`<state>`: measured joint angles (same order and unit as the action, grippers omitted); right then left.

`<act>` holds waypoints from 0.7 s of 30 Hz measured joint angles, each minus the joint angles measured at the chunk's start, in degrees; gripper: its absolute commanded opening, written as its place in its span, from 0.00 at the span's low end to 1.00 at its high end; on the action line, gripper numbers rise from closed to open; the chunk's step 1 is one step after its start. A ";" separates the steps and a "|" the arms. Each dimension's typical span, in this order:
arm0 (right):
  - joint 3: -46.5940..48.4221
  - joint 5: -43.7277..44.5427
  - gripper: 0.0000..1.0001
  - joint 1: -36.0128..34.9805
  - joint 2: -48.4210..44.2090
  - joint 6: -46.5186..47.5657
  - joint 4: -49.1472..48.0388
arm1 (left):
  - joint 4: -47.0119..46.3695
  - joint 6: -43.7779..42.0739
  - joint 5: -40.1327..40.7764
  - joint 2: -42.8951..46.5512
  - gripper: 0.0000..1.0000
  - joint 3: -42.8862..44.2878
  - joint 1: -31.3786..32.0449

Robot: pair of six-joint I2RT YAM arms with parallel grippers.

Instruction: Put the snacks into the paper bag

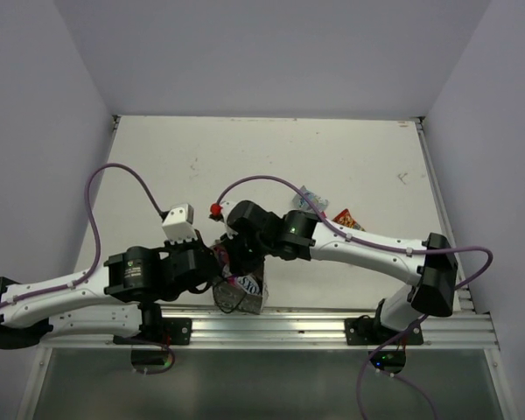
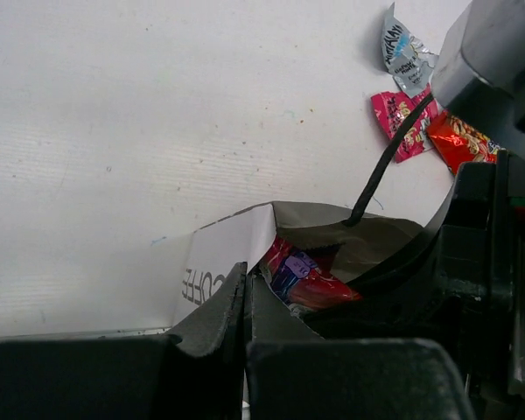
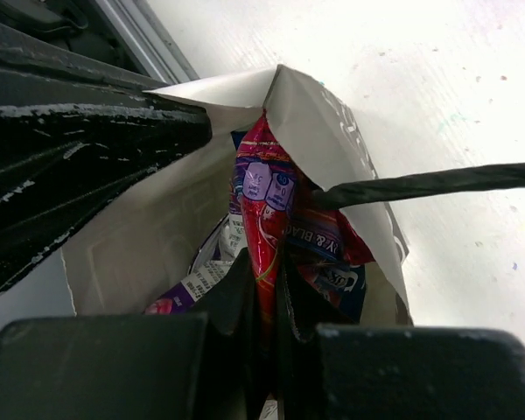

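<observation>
position of bag: the paper bag (image 1: 236,302) stands at the near edge of the table (image 1: 332,157), between the two arm bases, with its mouth open upward. its outer wall is grey and speckled, the inside pale. a white flap on the rim carries dark print.

left gripper (image 2: 247,293): fingers are together, pinched on the bag's rim at the side nearest its own camera. the right wrist view shows the same dark finger meeting the rim edge.

right gripper (image 3: 264,267): it reaches down into the bag's mouth, fingers nearly together and clamped on the fox's packet (image 3: 262,192). that packet stands on edge inside the bag. it is glossy red-pink with a dark blue panel, and its upper end is about level with the rim.

other contents: part of a second wrapper (image 3: 192,284) with white and purple print shows lower in the bag, beside the held packet. which snack it is cannot be told.

handle: one black cord handle (image 2: 387,166) rises from the far wall of the bag and crosses in front of the loose packets in the left wrist view.

snacks outside the bag: three lie flat on the table, beyond the bag and toward the right arm's side. these are the silvery-blue packet (image 2: 402,57), the pink packet (image 2: 398,122) and the red packet (image 2: 462,140). they sit close together, with the pink one between the other two. the right arm partly hides the red one in the left wrist view.
</observation>
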<state>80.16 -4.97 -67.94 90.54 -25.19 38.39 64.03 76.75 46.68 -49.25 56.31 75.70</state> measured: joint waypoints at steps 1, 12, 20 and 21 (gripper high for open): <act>0.50 0.55 0.00 -0.17 0.04 -0.02 0.92 | -0.09 0.07 0.00 0.11 0.00 0.00 0.15; 9.07 4.11 0.77 -0.31 0.00 1.42 11.19 | -0.59 -0.09 0.85 0.42 0.00 -0.22 0.17; 22.91 12.37 0.88 -0.04 -5.84 3.85 14.99 | -1.33 -1.51 1.40 0.48 0.00 -0.94 0.17; 22.67 13.66 0.89 0.68 -7.65 3.96 15.41 | -1.55 -1.60 1.40 0.48 0.00 -0.94 0.17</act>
<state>102.83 8.69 -67.26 82.89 -21.23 53.80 62.48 75.16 48.07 -48.77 55.37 75.88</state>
